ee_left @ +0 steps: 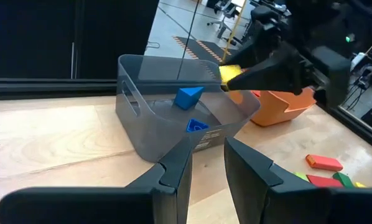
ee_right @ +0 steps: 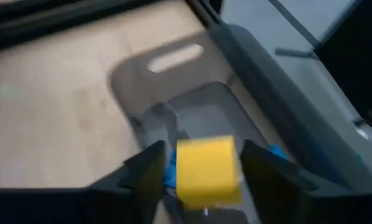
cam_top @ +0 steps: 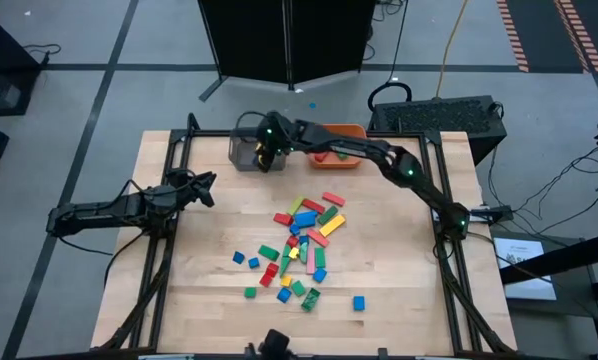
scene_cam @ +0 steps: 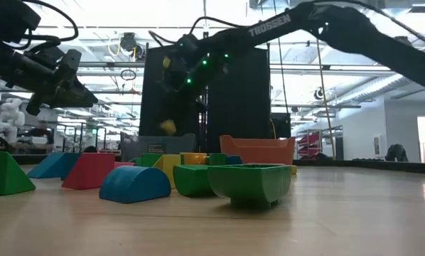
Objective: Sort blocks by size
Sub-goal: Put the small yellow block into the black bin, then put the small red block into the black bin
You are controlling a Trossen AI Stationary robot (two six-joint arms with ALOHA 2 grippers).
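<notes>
My right gripper [ee_right: 204, 168] hangs open over the grey bin [cam_top: 247, 152] at the table's far side. A yellow cube [ee_right: 208, 171] is between and just below its fingers with a gap on either side. In the low view the yellow cube [scene_cam: 168, 126] is in mid-air under the gripper, above the bin. Two blue blocks [ee_left: 189, 96] lie in the grey bin. Several red, green, blue, yellow and pink blocks [cam_top: 304, 245] lie scattered on the table's middle. My left gripper [ee_left: 208, 168] is open and empty near the table's left edge, pointing at the grey bin.
The orange bin [cam_top: 339, 158] stands right of the grey bin and holds red and green blocks. A lone blue cube [cam_top: 359, 302] lies near the front right. Bare wood lies left of the pile and along the table's right side.
</notes>
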